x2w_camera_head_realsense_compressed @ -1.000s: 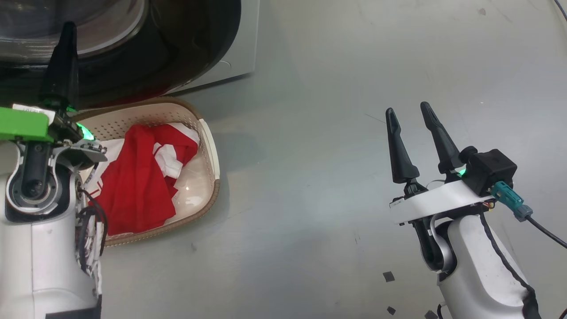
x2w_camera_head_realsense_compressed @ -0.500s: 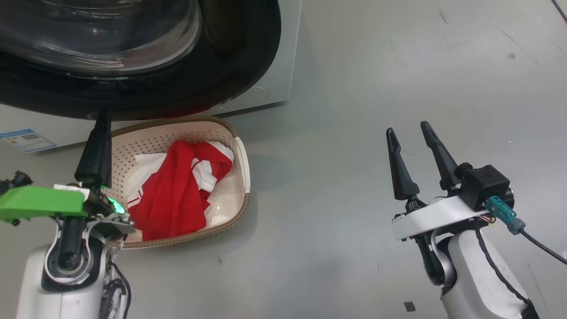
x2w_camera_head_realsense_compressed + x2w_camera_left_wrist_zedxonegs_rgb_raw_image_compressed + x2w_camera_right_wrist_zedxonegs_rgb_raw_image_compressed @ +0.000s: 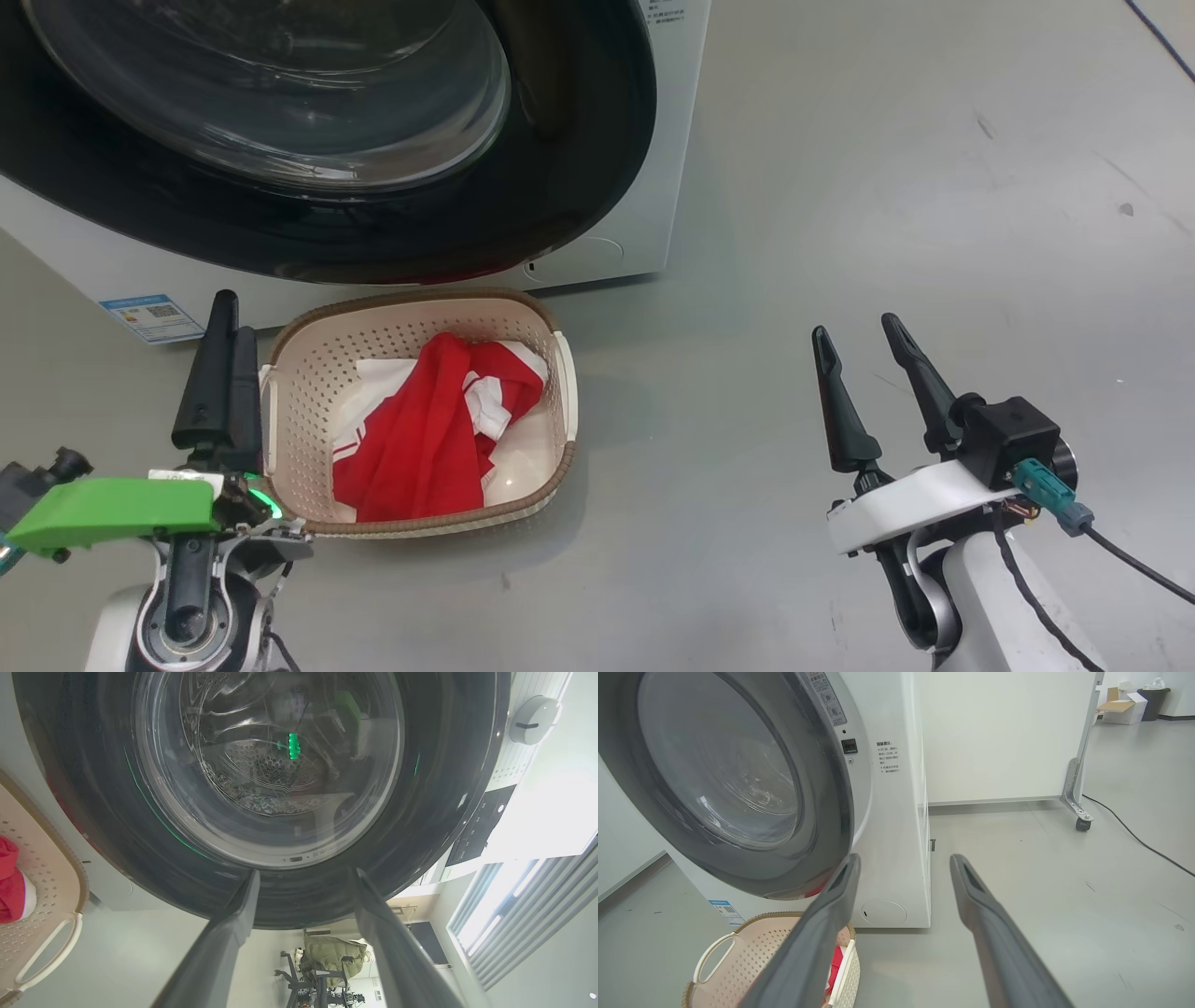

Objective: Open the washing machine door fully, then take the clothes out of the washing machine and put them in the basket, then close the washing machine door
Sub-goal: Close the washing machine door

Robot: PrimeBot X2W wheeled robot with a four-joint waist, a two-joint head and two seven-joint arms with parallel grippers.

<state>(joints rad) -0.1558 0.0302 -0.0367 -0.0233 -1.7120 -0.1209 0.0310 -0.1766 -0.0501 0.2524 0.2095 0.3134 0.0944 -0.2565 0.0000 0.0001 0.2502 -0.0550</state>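
Head view: the left tool [image 3: 231, 313], shut a second before, stood beside the basket [image 3: 568, 411], which held the clothes [image 3: 420, 439]. The right tool [image 3: 851, 329] gaped empty.
Left wrist view: the left tool had sprung wide open, empty, facing the washing machine door [image 3: 444, 788].
Right wrist view: the door stood ajar, so the task was not finished.

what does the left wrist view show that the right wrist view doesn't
Left wrist, not right wrist: the drum through the glass, the control panel, a coat on a chair.
Right wrist, not left wrist: the washer's side, blue label, floor cable, wheeled partition.
Both: door, basket, red clothes.
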